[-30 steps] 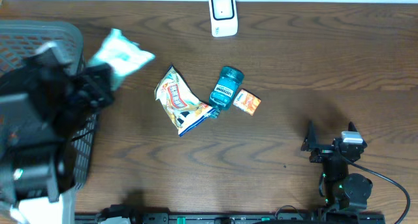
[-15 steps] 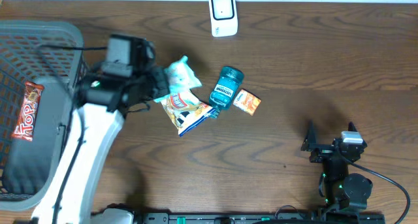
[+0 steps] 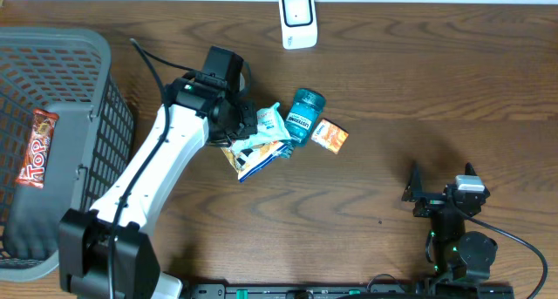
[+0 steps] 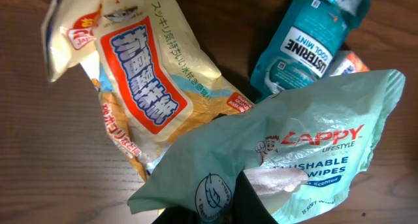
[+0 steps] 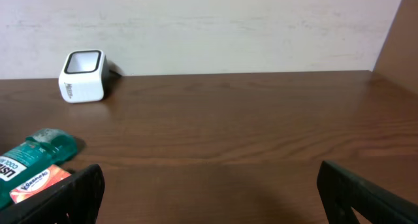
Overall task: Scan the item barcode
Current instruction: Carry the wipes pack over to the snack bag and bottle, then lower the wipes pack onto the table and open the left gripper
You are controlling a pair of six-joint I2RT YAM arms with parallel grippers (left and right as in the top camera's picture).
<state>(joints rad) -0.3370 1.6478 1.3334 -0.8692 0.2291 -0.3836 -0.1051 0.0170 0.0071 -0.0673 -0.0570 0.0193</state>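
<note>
- Basket (image 3: 87,44): well to the left of the left tool (image 3: 255,122).
- Snack bag (image 3: 251,152): on the tabletop (image 3: 392,81), right beneath that tool.
- Wipes pack (image 4: 307,152) — clamped in the left tool, just beside the mouthwash bottle (image 3: 302,116).
- Right tool (image 5: 215,194): jaws wide — scanner (image 5: 83,76) far ahead.

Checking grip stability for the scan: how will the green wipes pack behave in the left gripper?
Probably floppy: the wipes pack is soft film that creases around the left gripper. Likely light, since a pinch at one edge holds it. Its glossy wrap may slip or twist.
</note>
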